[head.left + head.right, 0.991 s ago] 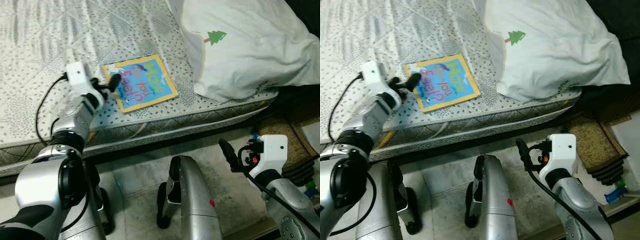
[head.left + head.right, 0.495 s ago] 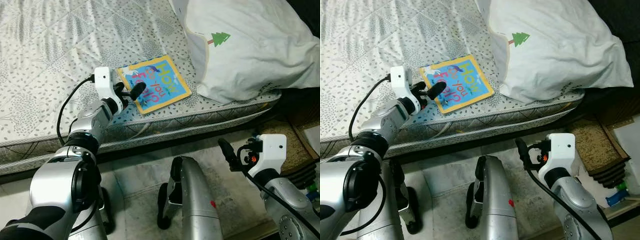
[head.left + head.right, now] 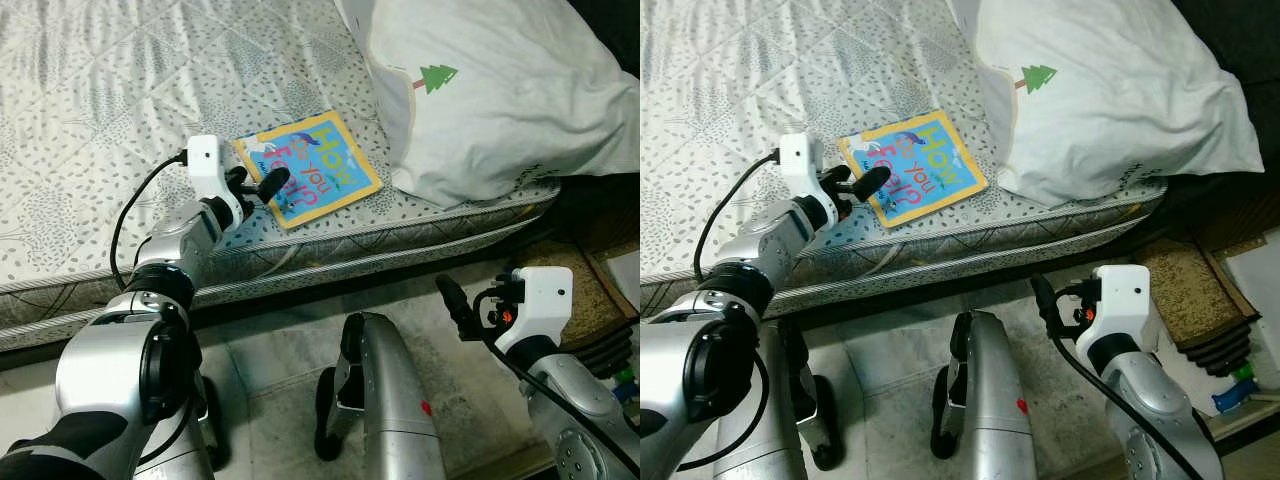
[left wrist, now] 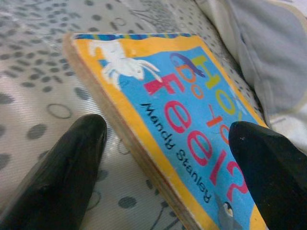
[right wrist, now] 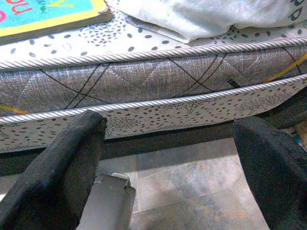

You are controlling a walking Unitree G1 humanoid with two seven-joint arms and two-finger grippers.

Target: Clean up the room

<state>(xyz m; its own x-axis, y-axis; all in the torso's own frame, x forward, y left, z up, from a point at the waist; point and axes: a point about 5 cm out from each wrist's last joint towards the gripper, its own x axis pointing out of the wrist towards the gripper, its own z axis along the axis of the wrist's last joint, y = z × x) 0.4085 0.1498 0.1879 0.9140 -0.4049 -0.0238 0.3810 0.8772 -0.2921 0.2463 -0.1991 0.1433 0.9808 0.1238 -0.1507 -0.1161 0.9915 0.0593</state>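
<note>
So I've got the left hand (image 3: 258, 184) out over the bed (image 3: 90, 120), fingers spread wide and straddling the near corner of the picture book (image 3: 310, 167), not gripping it. One finger (image 4: 72, 163) sits on the sheet beside the book's edge, the other over the cover. Book lies flat near the mattress edge, just beside the white pillow (image 3: 490, 90). Right hand (image 3: 452, 305) hangs high over the floor, wide open, holding nothing.
</note>
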